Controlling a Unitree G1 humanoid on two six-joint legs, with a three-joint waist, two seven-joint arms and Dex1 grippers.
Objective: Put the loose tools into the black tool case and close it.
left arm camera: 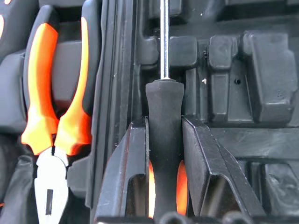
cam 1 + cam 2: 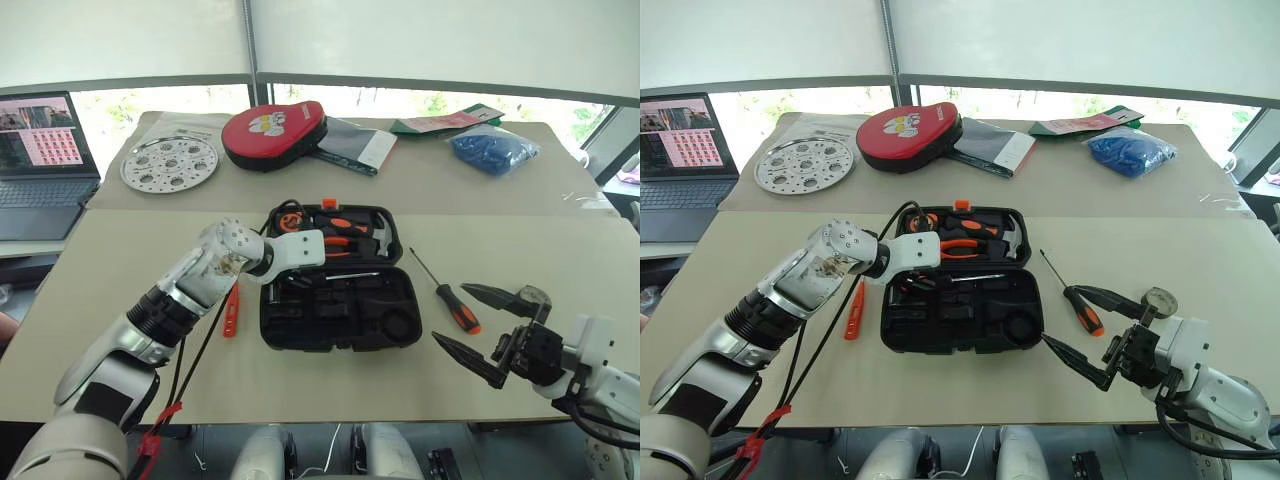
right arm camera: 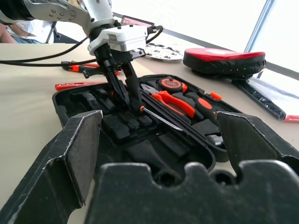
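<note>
Black case lies open mid-frame, one screwdriver held over its near half, second screwdriver flat right of it, orange knife left.

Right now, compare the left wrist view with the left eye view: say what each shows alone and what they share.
Left wrist view alone: the left gripper's fingers clamped on a screwdriver handle.

Left eye view alone: a second screwdriver on the table right of the black tool case, the utility knife to its left, and the open right gripper.

Shared: the orange-handled pliers in the case, and the held screwdriver's shaft lying over the recesses.
</note>
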